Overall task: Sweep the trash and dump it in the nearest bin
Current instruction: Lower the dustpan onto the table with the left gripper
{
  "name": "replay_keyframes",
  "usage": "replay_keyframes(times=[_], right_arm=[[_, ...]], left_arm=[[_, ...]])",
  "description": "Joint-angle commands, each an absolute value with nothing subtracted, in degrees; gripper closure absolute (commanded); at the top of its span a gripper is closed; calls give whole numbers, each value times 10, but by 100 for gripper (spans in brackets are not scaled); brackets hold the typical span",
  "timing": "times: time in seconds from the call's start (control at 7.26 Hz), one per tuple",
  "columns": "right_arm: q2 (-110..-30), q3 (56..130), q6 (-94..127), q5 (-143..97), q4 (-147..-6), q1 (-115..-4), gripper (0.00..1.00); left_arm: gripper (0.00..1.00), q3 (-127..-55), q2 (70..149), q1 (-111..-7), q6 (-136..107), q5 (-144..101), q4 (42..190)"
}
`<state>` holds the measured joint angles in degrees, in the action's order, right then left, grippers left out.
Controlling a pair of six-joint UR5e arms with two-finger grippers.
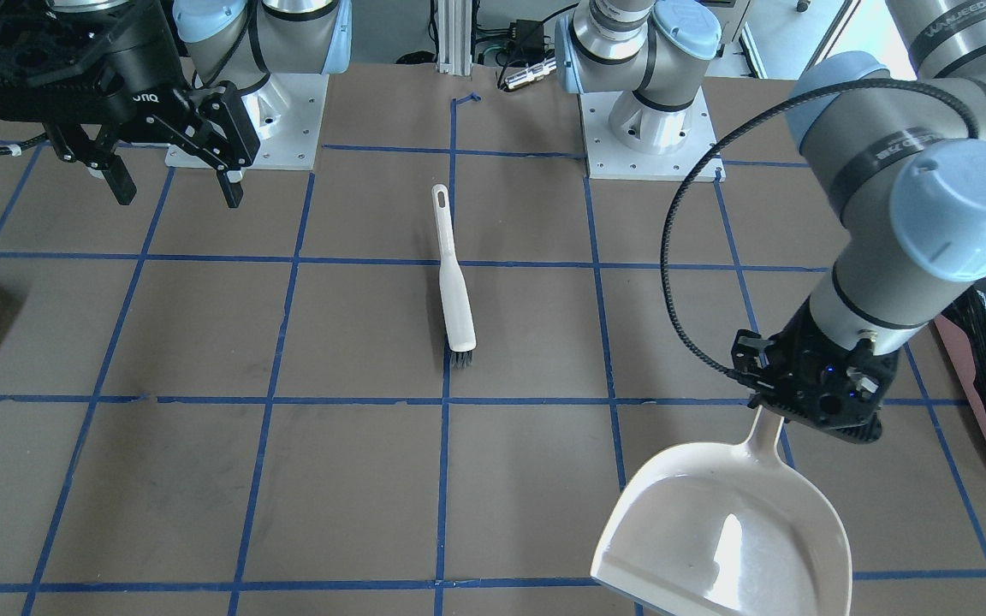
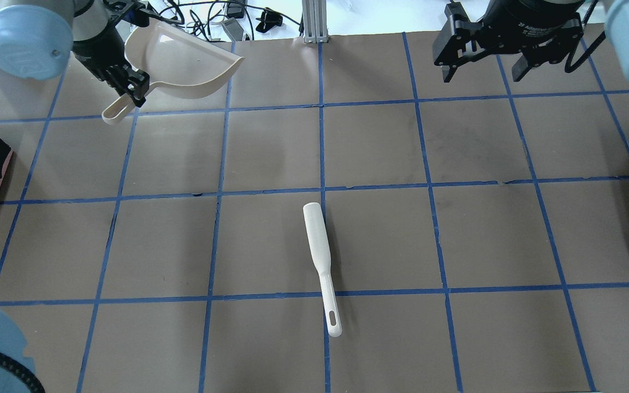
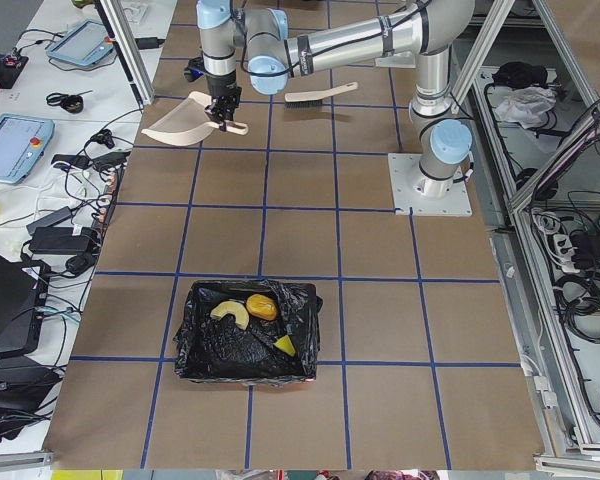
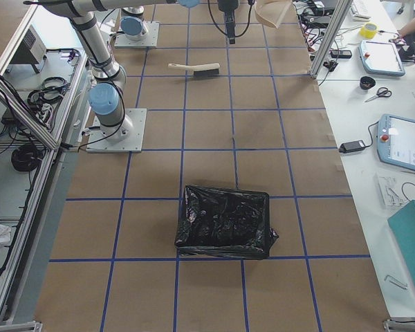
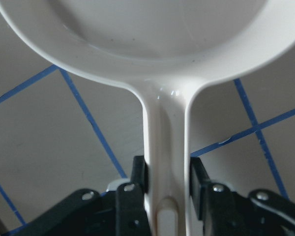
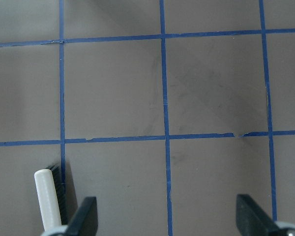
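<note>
Both jaws well apart from trash (image 3: pixel 248 312) in left-edge bin (image 3: pixel 195 350); left gripper (image 5: pixel 168 173) clamps dustpan (image 2: pixel 183 60) handle, right gripper (image 6: pixel 168 219) wide, empty.

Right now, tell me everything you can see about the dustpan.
The dustpan is cream, glossy plastic: a wide scoop with raised sides, a flat front lip and a narrow handle ending in a hanging loop. It looks empty. The left gripper is shut on the handle, holding it hollow side up above the far left of the table; nothing else touches it.
</note>
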<state>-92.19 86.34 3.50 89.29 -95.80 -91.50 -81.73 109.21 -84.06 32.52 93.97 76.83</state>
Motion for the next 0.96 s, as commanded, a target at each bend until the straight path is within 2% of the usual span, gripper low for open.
replay_keyframes(times=[0.0,0.14,0.41,0.83], right_arm=[[-923,864,34,893,-958,-915,0],[-923,864,34,893,-958,-916,0],[-923,864,34,893,-958,-916,0],[-923,864,34,893,-958,-916,0]], left_arm=[[100,-817,1106,-872,249,888,796],[100,-814,1112,-891,230,878,820],[100,-764,1136,-947,161,890,872],[100,-702,1205,-982,33,856,858]])
